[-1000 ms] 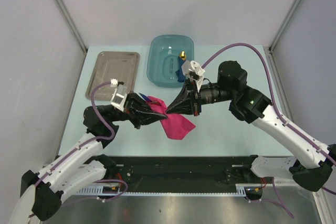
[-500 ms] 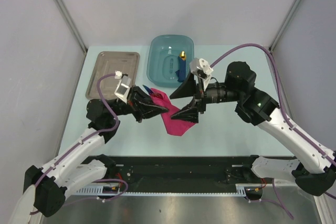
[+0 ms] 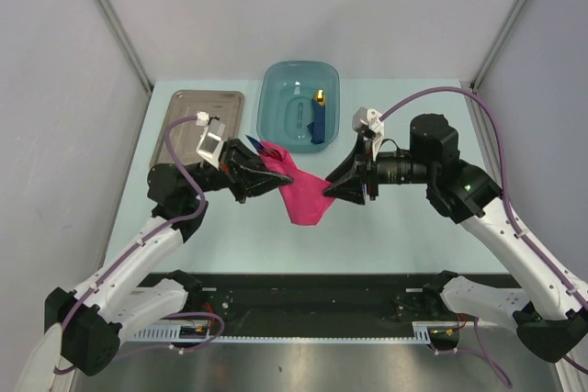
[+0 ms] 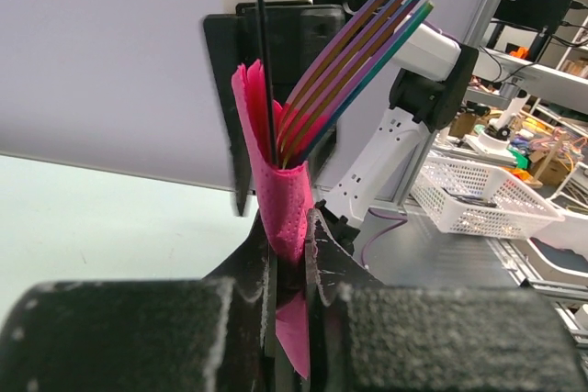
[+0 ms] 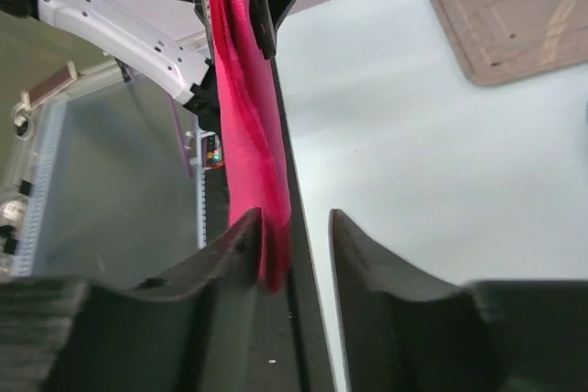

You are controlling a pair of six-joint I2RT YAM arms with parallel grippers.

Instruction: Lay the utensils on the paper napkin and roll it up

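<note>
The paper napkin [image 3: 303, 195] is a bright pink sheet wrapped loosely round the utensils and held above the table between the two arms. In the left wrist view, iridescent fork tines [image 4: 358, 52] and a thin dark blade stick out of the pink wrap [image 4: 280, 199]. My left gripper [image 3: 265, 176] is shut on the wrapped bundle, as the left wrist view [image 4: 292, 245] also shows. My right gripper [image 3: 335, 188] is open at the napkin's lower right end. That pink end [image 5: 248, 144] hangs against the left finger [image 5: 234, 250], with a gap to the other finger.
A teal plastic basin [image 3: 285, 121] stands at the back centre with a chunky blue object with a yellow tip [image 3: 317, 117] in it. A grey-brown metal tray [image 3: 197, 126] lies at the back left, also seen in the right wrist view [image 5: 524, 16].
My right gripper was shut on the napkin, then opened and drew back to the right. My left gripper has lifted the bundle slightly toward the back.
</note>
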